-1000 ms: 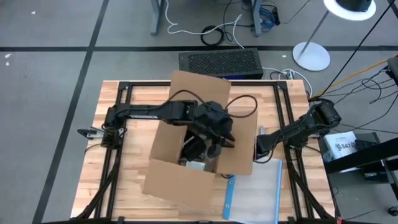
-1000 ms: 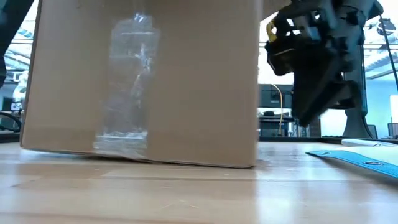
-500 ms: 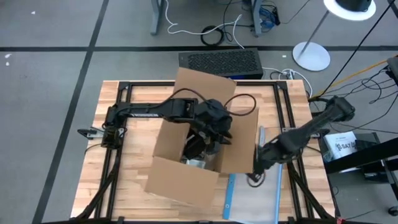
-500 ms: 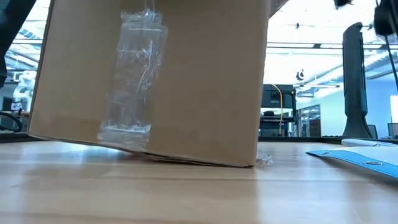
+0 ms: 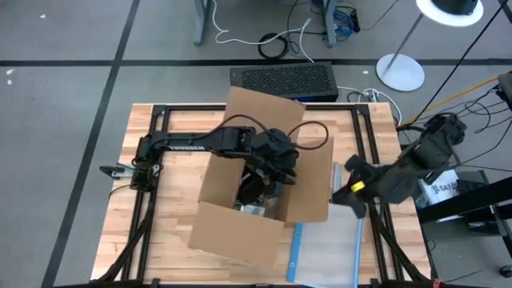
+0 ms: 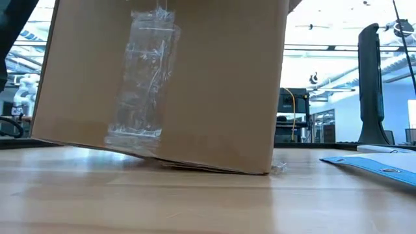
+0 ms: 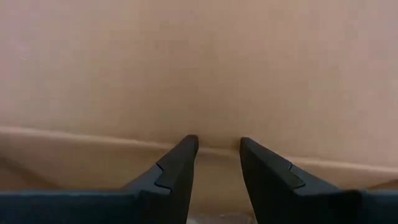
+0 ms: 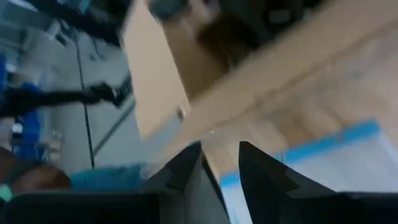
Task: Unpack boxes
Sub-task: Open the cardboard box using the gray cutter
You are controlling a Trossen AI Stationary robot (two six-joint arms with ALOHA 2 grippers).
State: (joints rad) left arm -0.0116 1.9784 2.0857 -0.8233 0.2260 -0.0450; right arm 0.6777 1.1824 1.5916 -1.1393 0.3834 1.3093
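The box (image 5: 232, 232), a brown carton with its flaps open, stands mid-table and fills most of the low view (image 6: 214, 84). It leans toward the table's right and rests on its right bottom edge (image 6: 260, 171). My left gripper (image 5: 268, 186) reaches down to its rim, open, with nothing between its fingers (image 7: 217, 146). My right gripper (image 5: 352, 192) hangs high over the table's right side, open and empty (image 8: 221, 155). My left gripper's fingertips (image 7: 186, 146) stand high up at the box's rim, by the fold where a flap meets the wall. They come slanting down from the table's left. Whether they touch the cardboard, I cannot tell.
A clear pouch with a blue edge (image 5: 328, 248) lies flat at the near right, also in the low view (image 6: 377, 162). A small clear scrap (image 6: 278, 168) lies by the box's right bottom corner. A black grille-topped unit (image 5: 282, 80) sits beyond the far edge.
My right gripper has left the box's right side and risen high, swinging toward the table's right edge. The box has tipped toward the right: its left bottom edge has lifted while the right one stays down. A small clear scrap now lies by that corner.
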